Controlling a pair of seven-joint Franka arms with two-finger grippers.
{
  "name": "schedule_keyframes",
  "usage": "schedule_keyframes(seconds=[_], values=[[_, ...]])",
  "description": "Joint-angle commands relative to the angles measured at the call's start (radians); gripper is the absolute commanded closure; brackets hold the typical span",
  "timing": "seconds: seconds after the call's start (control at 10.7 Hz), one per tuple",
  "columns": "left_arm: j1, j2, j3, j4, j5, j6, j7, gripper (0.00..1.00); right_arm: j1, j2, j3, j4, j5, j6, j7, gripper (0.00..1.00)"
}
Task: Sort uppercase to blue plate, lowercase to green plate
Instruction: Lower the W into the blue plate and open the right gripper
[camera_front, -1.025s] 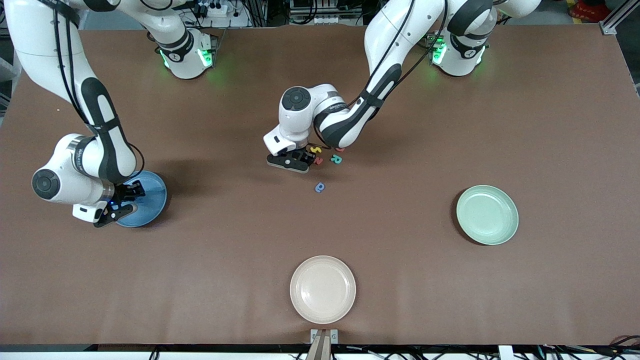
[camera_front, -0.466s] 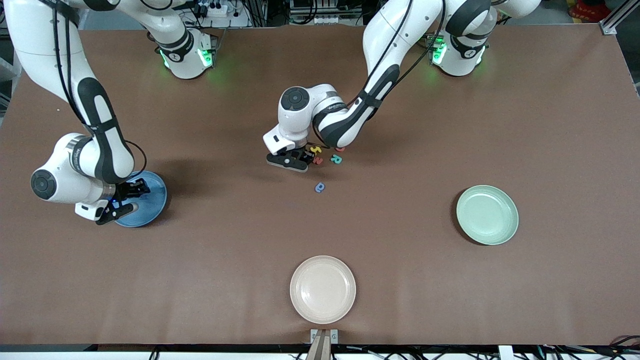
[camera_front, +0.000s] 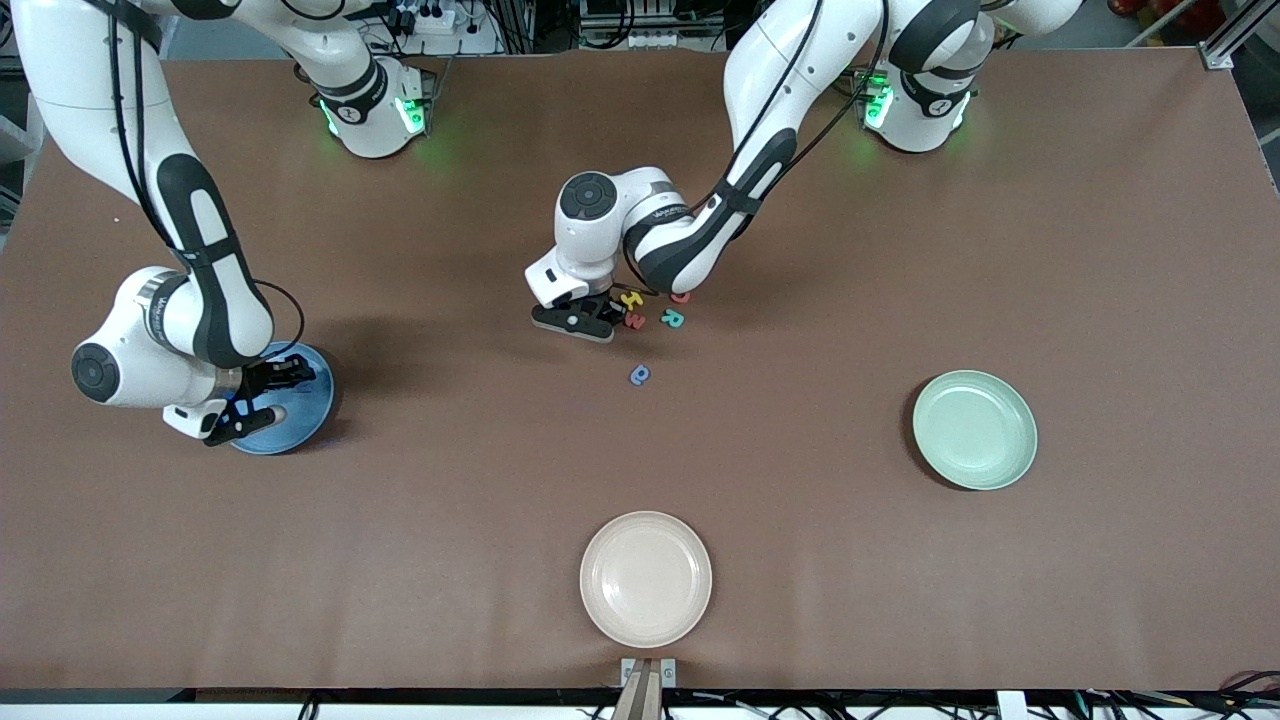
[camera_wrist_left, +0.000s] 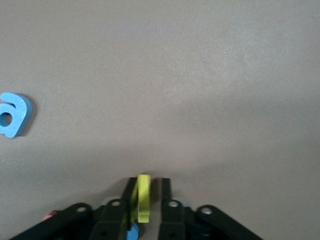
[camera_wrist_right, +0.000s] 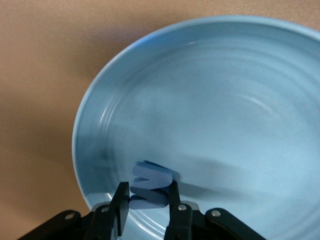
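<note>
- Right gripper (camera_wrist_right: 146, 202) is over the blue plate (camera_front: 305, 405), and its two fingers are pressed against a blue foam W (camera_wrist_right: 150, 187). The letter stands on edge between them, above the plate's floor near the rim.
- In the front view that plate sits toward the right arm's end of the table, partly covered by the right arm's wrist, with the right gripper at (camera_front: 262, 395).
- Left gripper (camera_front: 605, 310) is down at the letter pile in the middle of the table. The left wrist view shows its fingers closing in on a thin yellow letter (camera_wrist_left: 143, 197) on edge between them, not yet held. Which yellow letter it is, I cannot tell from that angle.
- A scrap of blue foam (camera_wrist_left: 132, 233) peeks out under the left gripper's fingers, low by the table.
- Beside the left gripper lie a yellow letter (camera_front: 631, 298), a red letter (camera_front: 636, 321) and the green R (camera_front: 673, 318), tightly grouped. Another bit of red (camera_front: 681, 297) shows under the arm's elbow.
- The blue a (camera_front: 640, 375) lies alone, nearer to the front camera than the pile. It shows at the edge of the left wrist view too (camera_wrist_left: 12, 115).
- The green plate (camera_front: 975, 430) sits toward the left arm's end of the table, well apart from the letters.
- A cream-white plate (camera_front: 646, 578) rests nearest the front camera, mid-table.
</note>
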Motion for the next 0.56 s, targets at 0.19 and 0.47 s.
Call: schedule_keyframes(seconds=[0.19,0.47], values=[[-0.016,0.013,0.014,0.015,0.032,0.006,-0.025,1.0,-0.001,-0.008,0.017,-0.029,0.072,-0.022,0.006,0.27],[-0.011,0.003,0.019,0.018,0.032,-0.003,-0.02,1.0,-0.001,-0.009,0.017,-0.016,0.072,-0.024,0.004,0.24]])
